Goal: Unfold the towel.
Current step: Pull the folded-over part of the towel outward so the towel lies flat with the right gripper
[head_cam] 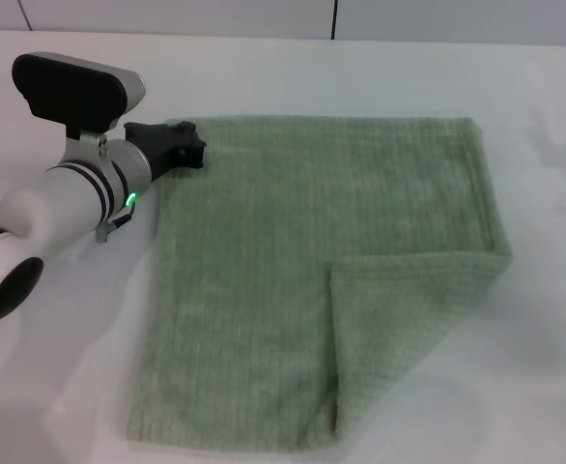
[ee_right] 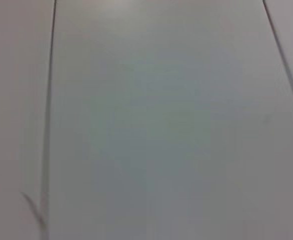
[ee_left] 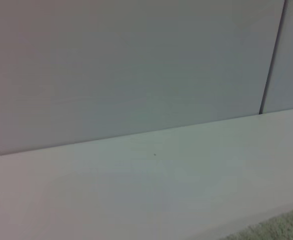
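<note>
Nearest the robot: the large pale sage-green ribbed terry towel point(head_cam: 264, 290) lies flat on the white table point(head_cam: 544, 367), its near hem close to the table's front edge. Its near-right portion is a separate folded-over flap point(head_cam: 404, 324), roughly triangular, lying on top of the rest. The flap's left edge runs as a raised seam from mid-towel down to the near hem, and its upper edge runs out to the towel's right side. Rest of the towel is a single flat layer, edges fairly straight.

Mid-left: the left arm, white cylindrical with a black camera housing point(head_cam: 75, 89) on top, reaches in from the left side.

Farther: the black left gripper point(head_cam: 188, 145) sits at the towel's far-left corner, touching or just over the hem. The fingers are shut; can't tell whether they have hold of the cloth. Left wrist view shows only table, the grey wall panel point(ee_left: 136, 65) and a sliver of towel at the frame corner.

Right gripper isn't seen in any view; right wrist view shows only blank grey panelling.
</note>
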Action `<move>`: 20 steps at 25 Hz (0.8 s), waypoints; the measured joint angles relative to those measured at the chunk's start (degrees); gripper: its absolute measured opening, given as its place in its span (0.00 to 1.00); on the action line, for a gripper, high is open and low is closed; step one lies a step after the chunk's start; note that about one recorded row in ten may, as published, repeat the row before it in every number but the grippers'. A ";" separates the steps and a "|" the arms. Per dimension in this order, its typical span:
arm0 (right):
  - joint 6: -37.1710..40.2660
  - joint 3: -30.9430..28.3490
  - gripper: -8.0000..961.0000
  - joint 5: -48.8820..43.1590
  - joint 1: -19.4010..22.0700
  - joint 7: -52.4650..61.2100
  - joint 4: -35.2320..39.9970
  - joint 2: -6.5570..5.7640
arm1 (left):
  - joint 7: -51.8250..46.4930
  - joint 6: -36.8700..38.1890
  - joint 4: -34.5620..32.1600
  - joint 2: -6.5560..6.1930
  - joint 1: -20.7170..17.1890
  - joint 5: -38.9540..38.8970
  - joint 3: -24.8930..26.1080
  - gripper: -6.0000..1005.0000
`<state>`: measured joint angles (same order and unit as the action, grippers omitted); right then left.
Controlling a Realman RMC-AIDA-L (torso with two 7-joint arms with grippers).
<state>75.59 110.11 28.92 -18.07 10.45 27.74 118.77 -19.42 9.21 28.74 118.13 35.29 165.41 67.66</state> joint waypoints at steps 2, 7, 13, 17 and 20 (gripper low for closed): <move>-1.85 -2.45 0.84 -7.01 0.73 8.47 2.55 -0.85 | 0.00 -0.07 0.11 0.00 -0.08 0.00 0.01 0.00; -7.14 -7.14 0.84 -21.33 1.55 18.68 6.62 -2.39 | 0.00 -0.12 0.17 0.00 -0.04 0.00 0.01 0.00; -13.88 -17.35 0.84 -50.36 2.23 40.13 13.40 -4.70 | 0.00 -0.15 0.17 0.00 0.03 0.00 0.01 0.00; -14.28 -27.19 0.84 -79.38 1.95 63.37 19.71 -5.55 | 0.00 -0.14 0.17 -0.04 -0.01 0.00 0.01 0.00; -12.77 -30.07 0.84 -89.39 1.42 71.15 21.97 -5.65 | 0.00 -0.09 0.18 -0.09 -0.07 0.00 0.01 0.00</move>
<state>62.82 80.04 -60.47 -16.65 81.60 49.71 113.12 -19.42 9.12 28.92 118.03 35.22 165.41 67.68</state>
